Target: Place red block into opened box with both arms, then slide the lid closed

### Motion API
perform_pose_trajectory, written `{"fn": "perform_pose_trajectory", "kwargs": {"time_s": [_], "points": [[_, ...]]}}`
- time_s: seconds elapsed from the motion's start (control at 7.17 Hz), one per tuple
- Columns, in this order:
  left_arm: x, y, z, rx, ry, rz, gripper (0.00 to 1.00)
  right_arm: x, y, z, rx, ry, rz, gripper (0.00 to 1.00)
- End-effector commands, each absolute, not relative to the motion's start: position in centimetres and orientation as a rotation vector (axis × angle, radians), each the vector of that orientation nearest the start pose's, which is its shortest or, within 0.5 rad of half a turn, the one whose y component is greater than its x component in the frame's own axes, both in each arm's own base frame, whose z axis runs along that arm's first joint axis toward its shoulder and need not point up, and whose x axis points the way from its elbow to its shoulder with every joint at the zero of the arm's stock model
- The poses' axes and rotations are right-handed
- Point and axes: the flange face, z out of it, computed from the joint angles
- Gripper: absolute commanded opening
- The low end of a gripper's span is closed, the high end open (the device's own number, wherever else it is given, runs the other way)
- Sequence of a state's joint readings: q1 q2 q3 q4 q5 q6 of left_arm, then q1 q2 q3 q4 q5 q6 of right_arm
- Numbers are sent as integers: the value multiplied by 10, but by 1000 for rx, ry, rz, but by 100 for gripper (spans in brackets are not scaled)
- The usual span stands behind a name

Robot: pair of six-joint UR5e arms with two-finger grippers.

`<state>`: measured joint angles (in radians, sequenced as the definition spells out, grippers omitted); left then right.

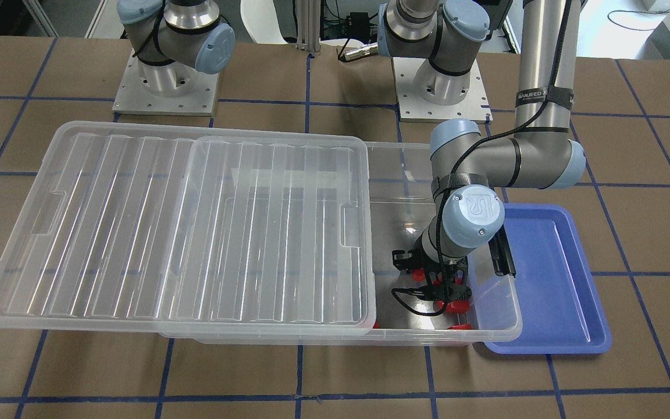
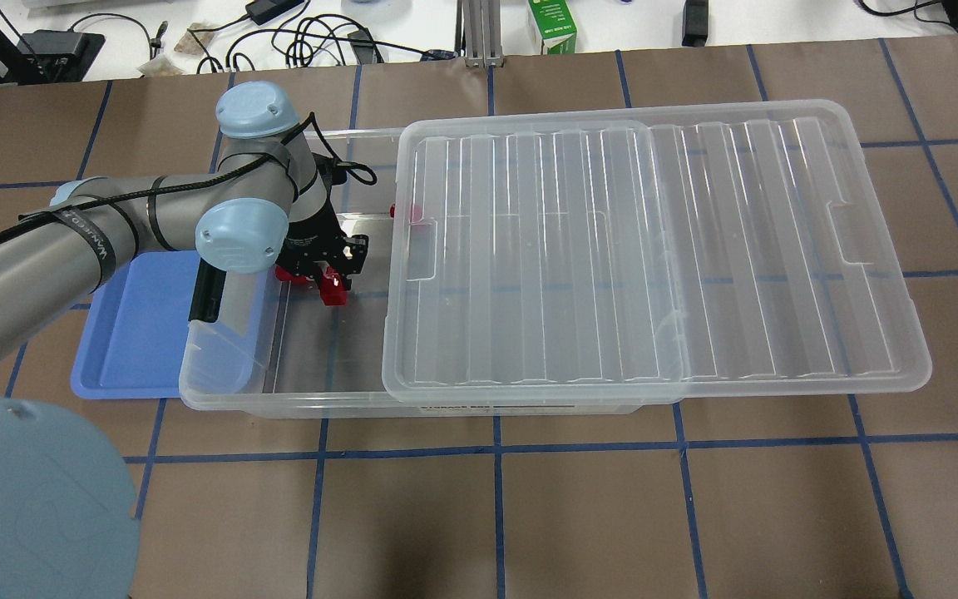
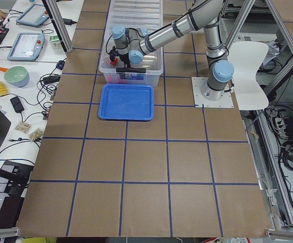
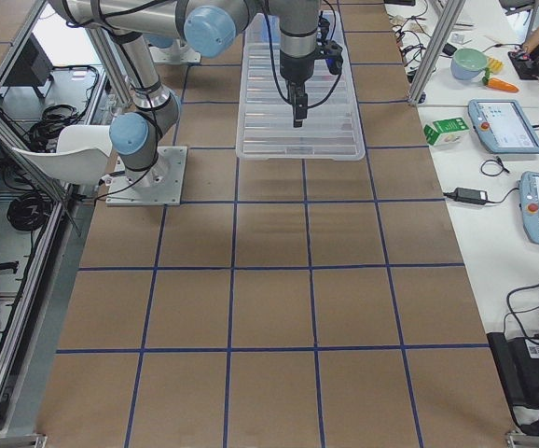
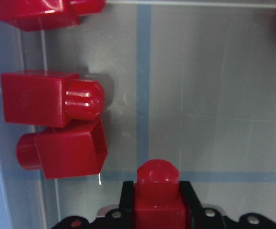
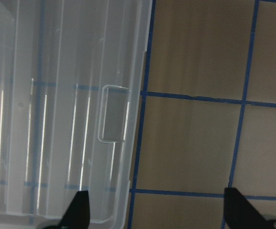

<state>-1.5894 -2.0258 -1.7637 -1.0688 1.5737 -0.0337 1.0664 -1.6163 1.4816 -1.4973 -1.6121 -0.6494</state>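
Observation:
My left gripper (image 2: 331, 279) reaches down into the uncovered end of the clear box (image 2: 279, 403) and is shut on a red block (image 5: 158, 188), stub pointing forward; whether it touches the floor I cannot tell. The ribbed clear lid (image 2: 654, 249) lies slid toward my right, covering most of the box and overhanging its far end. My right gripper (image 6: 159, 210) hovers open over the lid's notched end (image 6: 113, 114), fingers wide apart, holding nothing.
Several loose red blocks (image 5: 47, 98) lie on the box floor beside the held one, another (image 2: 406, 210) near the lid's edge. A blue tray (image 2: 138, 333) sits against the box's latch end (image 2: 204, 295). Brown table with a blue tape grid surrounds it.

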Motion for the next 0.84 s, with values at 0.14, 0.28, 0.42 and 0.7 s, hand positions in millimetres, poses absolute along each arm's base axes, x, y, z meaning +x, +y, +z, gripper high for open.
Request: {"fn": "perform_pose_trajectory", "kwargs": {"time_s": [0.14, 0.28, 0.42, 0.7], "points": [[-144, -581, 187, -16, 3124, 245, 96, -176, -458, 543, -222, 3187, -24, 100], [-143, -584, 192, -17, 3128, 228, 100, -174, -459, 542, -221, 3172, -41, 100], [-143, -586, 206, -19, 3128, 190, 100, -172, -461, 542, -228, 3164, -51, 100], [-142, -597, 257, -21, 3120, 93, 100, -174, -470, 519, -232, 3112, -28, 100]]}}
